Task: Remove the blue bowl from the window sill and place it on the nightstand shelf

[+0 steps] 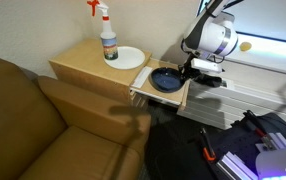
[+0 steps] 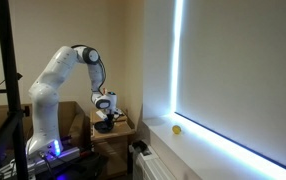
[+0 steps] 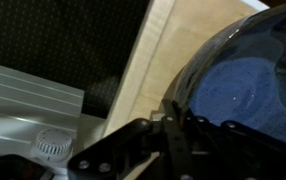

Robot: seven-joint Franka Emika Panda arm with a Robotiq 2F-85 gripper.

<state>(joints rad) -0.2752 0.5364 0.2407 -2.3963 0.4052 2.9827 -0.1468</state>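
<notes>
The blue bowl point(image 1: 166, 80) rests on the light-wood nightstand shelf point(image 1: 143, 94) that sticks out from the nightstand. My gripper point(image 1: 189, 72) is low at the bowl's edge on the window side. In the wrist view the bowl point(image 3: 248, 80) fills the right side, and my fingers point(image 3: 173, 135) meet over its dark rim, shut on it. The shelf board point(image 3: 163, 50) shows beside the bowl. The white window sill point(image 1: 268, 62) lies behind my arm and also shows in an exterior view point(image 2: 218, 142), under the glowing pane.
A spray bottle point(image 1: 108, 35) and a round white plate point(image 1: 129, 57) stand on the nightstand top point(image 1: 83, 62). A brown sofa point(image 1: 43, 120) is beside it. A white radiator point(image 3: 23, 105) is below the sill. A small yellow object point(image 2: 177, 128) sits on the sill.
</notes>
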